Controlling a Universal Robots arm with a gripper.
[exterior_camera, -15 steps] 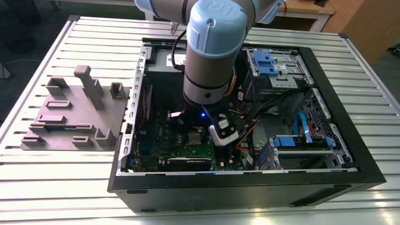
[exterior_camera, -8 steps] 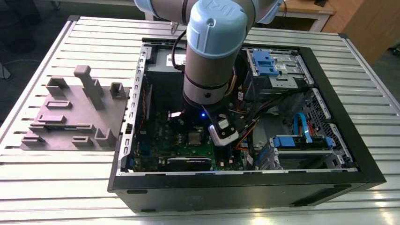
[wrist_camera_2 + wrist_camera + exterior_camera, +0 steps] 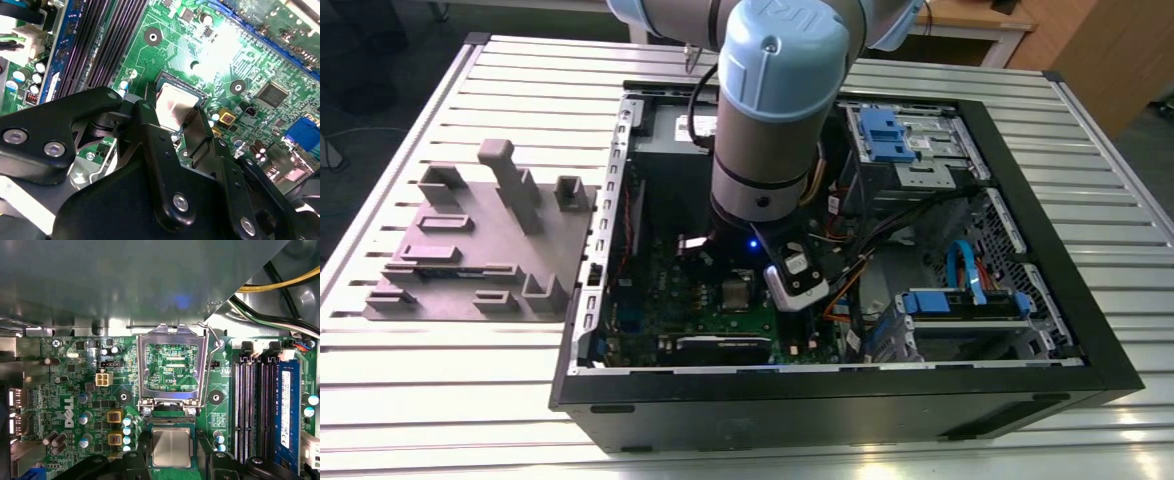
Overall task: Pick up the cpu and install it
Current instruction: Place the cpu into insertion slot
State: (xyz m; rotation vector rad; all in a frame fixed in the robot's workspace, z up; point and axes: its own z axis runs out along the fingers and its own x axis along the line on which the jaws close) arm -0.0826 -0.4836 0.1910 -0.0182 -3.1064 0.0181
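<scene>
Ext. view: high up, angled down on the open PC case (image 3: 854, 400) on the slatted table (image 3: 440, 400), mid-range, arm (image 3: 774, 100) centre frame. First wrist view: close, approx. square-on to the motherboard (image 3: 65, 405). Second wrist view: closer still, oblique, looking past the gripper (image 3: 171, 111); exact tilt hard to judge. Both wrist views share the cpu (image 3: 171, 446) (image 3: 175, 102) & RAM slots (image 3: 252, 410).

A robotics lab or workshop: a slatted aluminium worktable (image 3: 427, 390) carries an open black computer case (image 3: 854, 405) on its side and a grey plastic block tray (image 3: 467, 250), a grey-and-blue robot arm (image 3: 774, 110) reaching in, light wooden furniture (image 3: 1087, 50) behind.
</scene>
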